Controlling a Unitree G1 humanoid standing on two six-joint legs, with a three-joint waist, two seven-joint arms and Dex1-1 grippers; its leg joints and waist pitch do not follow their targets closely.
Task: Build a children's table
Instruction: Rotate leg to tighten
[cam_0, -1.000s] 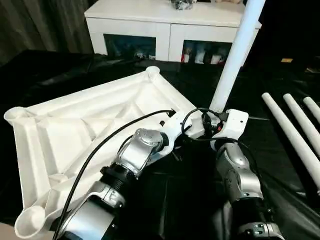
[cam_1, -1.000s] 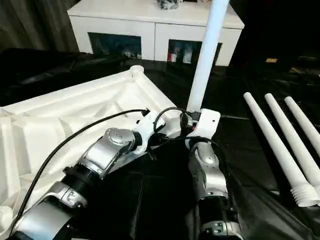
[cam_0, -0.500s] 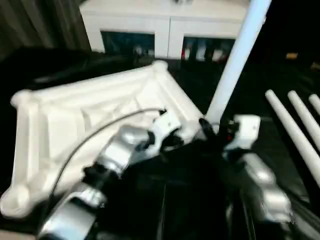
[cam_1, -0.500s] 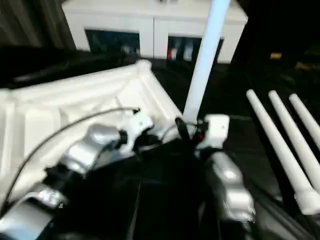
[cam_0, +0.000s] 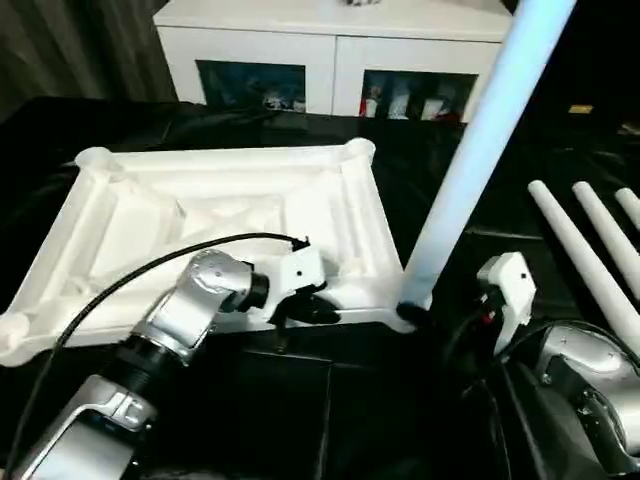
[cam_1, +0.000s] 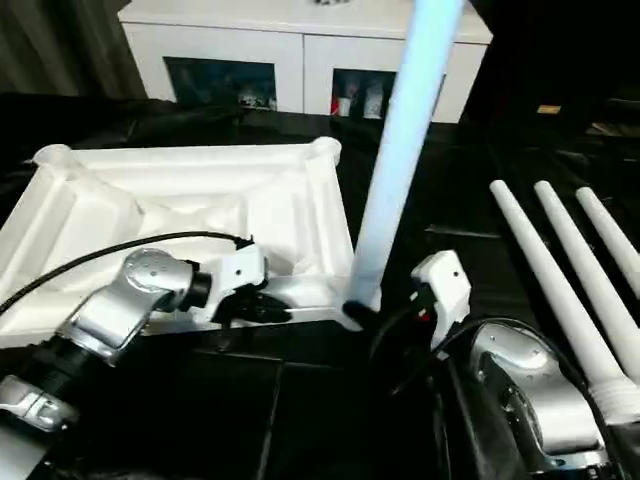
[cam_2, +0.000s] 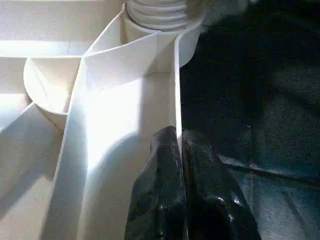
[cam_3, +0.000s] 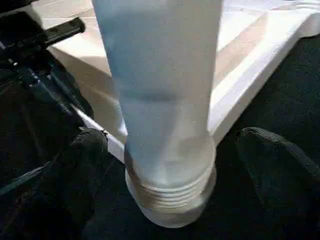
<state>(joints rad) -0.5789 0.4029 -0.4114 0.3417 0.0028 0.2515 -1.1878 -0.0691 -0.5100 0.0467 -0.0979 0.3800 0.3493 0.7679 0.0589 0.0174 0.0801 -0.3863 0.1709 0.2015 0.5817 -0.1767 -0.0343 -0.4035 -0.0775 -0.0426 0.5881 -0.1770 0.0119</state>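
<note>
The upturned white tabletop (cam_0: 230, 215) lay ribbed side up on the black-covered counter (cam_0: 150, 125), one tapered leg (cam_0: 470, 160) standing in its near corner socket and three spare legs (cam_0: 585, 255) lying well apart to the right. The left tool (cam_2: 182, 165) was clenched on the thin rim wall beside that socket, while the right tool (cam_3: 192, 172) stood spread, its fingers (cam_3: 75, 165) either side of the leg's threaded base without touching. The hollow plastic looked light, stiff and smooth enough to slip, so the leg was probably best gripped low near the threads.
</note>
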